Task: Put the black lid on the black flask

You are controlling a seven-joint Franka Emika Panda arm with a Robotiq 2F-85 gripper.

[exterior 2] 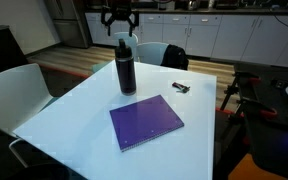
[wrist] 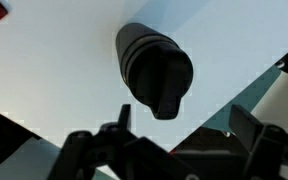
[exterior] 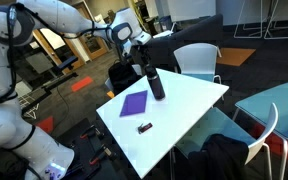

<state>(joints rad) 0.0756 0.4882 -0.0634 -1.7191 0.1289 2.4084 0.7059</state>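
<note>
The black flask (exterior: 156,84) (exterior 2: 126,70) stands upright on the white table near its far edge. The black lid (exterior 2: 124,43) sits on top of the flask. In the wrist view I look down on the lid (wrist: 162,78), which has a raised bar across it, with the flask body (wrist: 134,45) behind. My gripper (exterior: 142,50) (exterior 2: 119,24) (wrist: 184,125) hangs just above the flask. Its fingers are spread wide and hold nothing.
A purple notebook (exterior: 134,102) (exterior 2: 146,121) lies flat mid-table. A small dark reddish object (exterior: 144,126) (exterior 2: 181,89) lies near a table edge. White chairs (exterior: 197,58) (exterior 2: 14,85) stand around the table, and a black bag (exterior 2: 174,57) sits on one.
</note>
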